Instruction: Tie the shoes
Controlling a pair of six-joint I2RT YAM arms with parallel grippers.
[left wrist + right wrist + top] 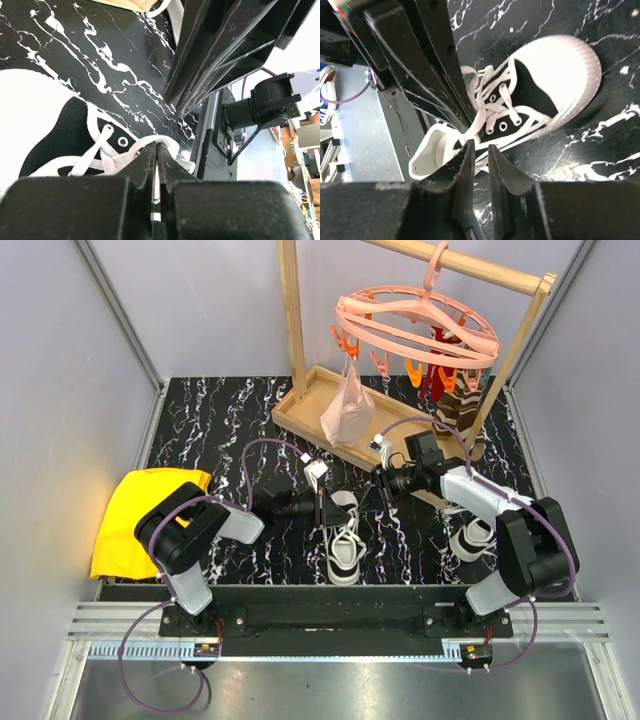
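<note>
One black sneaker with white trim (345,545) lies in the middle of the marbled table, toe toward the near edge. It shows in the left wrist view (55,135) and the right wrist view (540,90). My left gripper (322,508) is over its laced end, shut on a white lace (172,143) that loops over the fingertips. My right gripper (378,492) faces it from the right, just beside the shoe's laced toe half. Its jaws stand a narrow gap apart with nothing between them (480,148). The second sneaker (470,538) lies under my right arm.
A wooden rack with a tray base (300,410) stands at the back. It carries a pink clip hanger (415,330), a plastic bag (347,405) and brown striped socks (462,405). A yellow cloth (140,510) lies at the left.
</note>
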